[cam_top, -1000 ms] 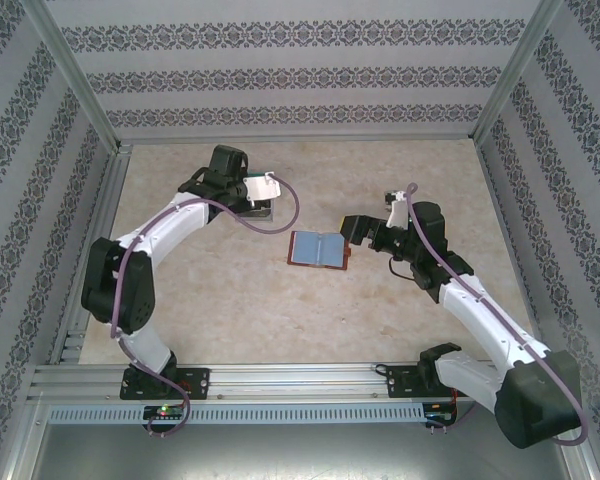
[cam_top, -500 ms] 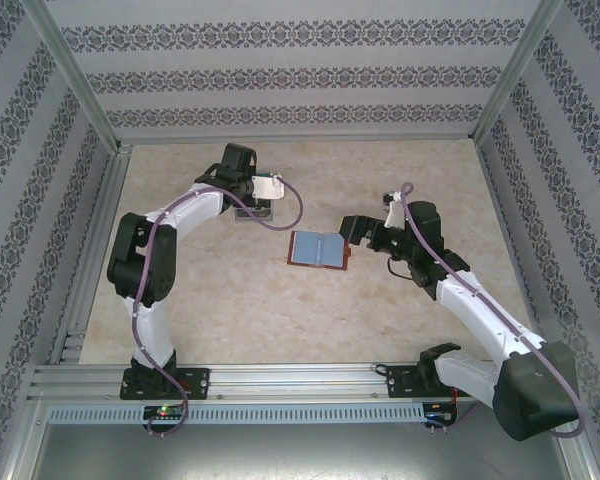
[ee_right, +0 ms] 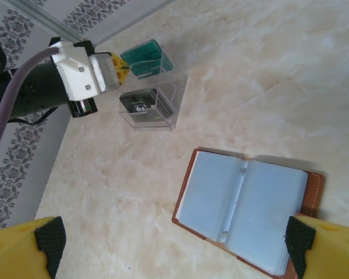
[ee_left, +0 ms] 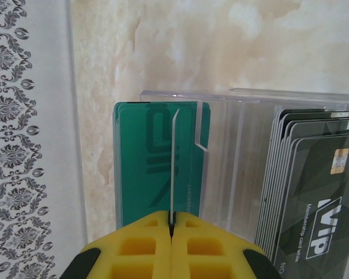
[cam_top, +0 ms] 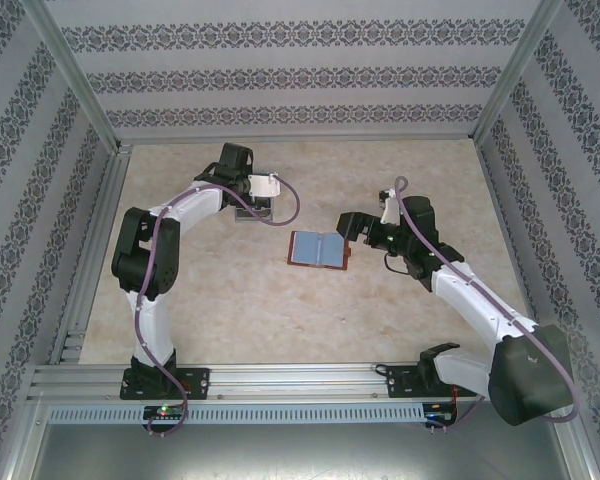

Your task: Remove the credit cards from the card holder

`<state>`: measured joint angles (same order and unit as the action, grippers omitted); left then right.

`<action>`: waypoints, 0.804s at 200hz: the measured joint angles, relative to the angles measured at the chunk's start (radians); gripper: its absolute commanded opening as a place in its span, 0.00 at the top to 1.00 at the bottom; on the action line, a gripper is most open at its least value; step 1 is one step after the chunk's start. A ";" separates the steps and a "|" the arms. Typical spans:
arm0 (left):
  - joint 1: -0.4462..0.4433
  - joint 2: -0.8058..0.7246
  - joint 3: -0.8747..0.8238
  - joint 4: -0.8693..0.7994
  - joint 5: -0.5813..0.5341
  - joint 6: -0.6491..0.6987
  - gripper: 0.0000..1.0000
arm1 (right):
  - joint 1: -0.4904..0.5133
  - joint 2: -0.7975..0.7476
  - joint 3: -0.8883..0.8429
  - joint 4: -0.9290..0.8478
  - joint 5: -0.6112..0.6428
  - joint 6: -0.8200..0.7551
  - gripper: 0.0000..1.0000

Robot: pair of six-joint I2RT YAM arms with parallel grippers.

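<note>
The brown card holder lies open on the table, its grey-blue pockets facing up. My right gripper is open and hovers by the holder's back right corner. Its right fingertip is by the holder's right edge and nothing is between the fingers. My left gripper is shut on a thin card seen edge-on. It holds the card upright over the teal-card compartment of a clear box. From the right wrist, the left gripper sits at the box's far end.
The clear box holds a teal card in one compartment and a stack of black VIP cards in the other. It stands near the patterned back wall. Bare marbled tabletop lies between box and holder.
The left arm's elbow has swung inward while its gripper stayed over the clear box with the card. The right gripper has edged slightly left along the holder's right side.
</note>
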<state>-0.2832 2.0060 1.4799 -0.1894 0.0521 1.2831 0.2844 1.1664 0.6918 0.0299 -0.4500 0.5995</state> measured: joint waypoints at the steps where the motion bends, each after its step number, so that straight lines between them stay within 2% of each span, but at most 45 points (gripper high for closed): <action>1: 0.000 0.000 0.000 0.000 0.000 0.000 1.00 | 0.000 0.000 0.000 0.000 0.000 0.000 0.02; 64: 0.004 0.027 0.010 0.006 0.007 -0.010 1.00 | 0.000 0.015 0.002 0.000 -0.003 0.007 0.02; 68: 0.004 0.028 0.011 0.007 0.007 -0.012 0.95 | 0.000 0.016 0.002 0.000 -0.003 0.007 0.02; 75: 0.004 0.030 0.013 0.008 0.007 -0.016 0.79 | 0.000 0.016 0.002 0.000 -0.003 0.007 0.02; 80: 0.004 0.032 0.013 0.009 0.007 -0.015 0.74 | 0.000 0.016 0.002 0.000 -0.003 0.007 0.02; 106: 0.004 0.042 0.021 0.016 0.007 -0.039 0.67 | 0.000 0.021 0.003 0.000 -0.004 0.016 0.02; 137: 0.004 0.055 0.037 0.021 0.006 -0.069 0.67 | 0.000 0.023 0.003 0.001 -0.010 0.026 0.02; 149: 0.004 0.058 0.043 0.029 0.001 -0.082 0.60 | 0.000 0.024 0.003 0.001 -0.011 0.030 0.02; 161: 0.004 0.061 0.047 0.045 -0.005 -0.096 0.58 | 0.000 0.026 0.003 0.001 -0.011 0.033 0.02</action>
<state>-0.2794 2.0670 1.5272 -0.1444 0.0471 1.1870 0.2844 1.1923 0.6949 0.0311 -0.4610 0.6323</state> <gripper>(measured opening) 0.401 0.983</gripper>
